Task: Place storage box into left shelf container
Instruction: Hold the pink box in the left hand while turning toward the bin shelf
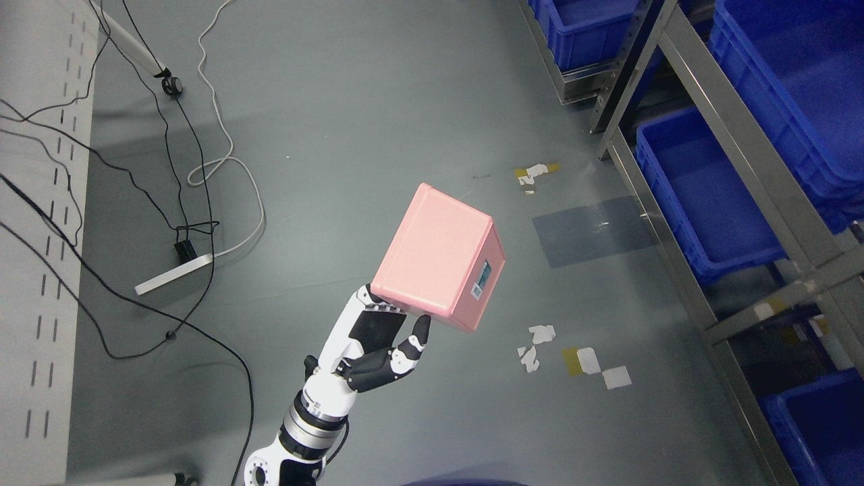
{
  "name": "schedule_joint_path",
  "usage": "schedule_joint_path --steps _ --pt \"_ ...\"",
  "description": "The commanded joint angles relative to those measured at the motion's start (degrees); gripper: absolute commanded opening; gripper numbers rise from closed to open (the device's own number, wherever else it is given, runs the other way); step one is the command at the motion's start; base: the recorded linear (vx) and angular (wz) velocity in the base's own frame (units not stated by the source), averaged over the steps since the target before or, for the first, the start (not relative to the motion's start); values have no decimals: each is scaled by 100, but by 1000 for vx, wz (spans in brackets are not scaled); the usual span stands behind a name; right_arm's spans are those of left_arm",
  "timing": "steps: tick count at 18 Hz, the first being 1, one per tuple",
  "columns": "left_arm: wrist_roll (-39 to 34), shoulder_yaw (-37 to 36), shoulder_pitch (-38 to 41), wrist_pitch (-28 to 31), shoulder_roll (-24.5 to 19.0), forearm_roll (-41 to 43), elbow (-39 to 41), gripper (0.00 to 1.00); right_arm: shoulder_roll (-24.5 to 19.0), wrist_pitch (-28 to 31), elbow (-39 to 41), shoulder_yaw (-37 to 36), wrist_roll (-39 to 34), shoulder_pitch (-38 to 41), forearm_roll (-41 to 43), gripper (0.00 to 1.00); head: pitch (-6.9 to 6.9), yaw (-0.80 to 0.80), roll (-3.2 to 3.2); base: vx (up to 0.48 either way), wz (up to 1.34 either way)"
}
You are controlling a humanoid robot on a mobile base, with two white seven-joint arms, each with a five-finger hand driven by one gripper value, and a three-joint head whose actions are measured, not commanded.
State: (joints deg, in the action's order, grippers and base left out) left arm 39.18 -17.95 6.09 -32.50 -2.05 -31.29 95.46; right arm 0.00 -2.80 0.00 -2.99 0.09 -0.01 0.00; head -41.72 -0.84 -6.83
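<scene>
Head view shows the left hand [378, 344] rising from the bottom edge left of centre, its fingers [415, 344] clasped under the near lower edge of the pink storage box [435, 256]. That box sits tilted in mid-frame, lifted clear above the grey floor [351, 101], likely so it can travel over the shelf rail [715, 115]. Blue shelf containers [702, 196] wait along the right side, well apart from the box. No right arm appears.
</scene>
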Motion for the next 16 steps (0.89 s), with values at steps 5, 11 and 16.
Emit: schedule_joint_path --steps 5,11,16 --pt "98 -138 225 -11 -15 9 -80 2 100 -1 100 0 8 -26 123 100 0 0 0 479 -56" --pt "204 -164 278 -11 -6 9 -159 2 100 -10 100 0 9 -26 123 100 0 0 0 387 111" --pt "248 -393 401 -81 -6 9 -273 2 100 -1 100 0 8 -26 123 100 0 0 0 390 -45"
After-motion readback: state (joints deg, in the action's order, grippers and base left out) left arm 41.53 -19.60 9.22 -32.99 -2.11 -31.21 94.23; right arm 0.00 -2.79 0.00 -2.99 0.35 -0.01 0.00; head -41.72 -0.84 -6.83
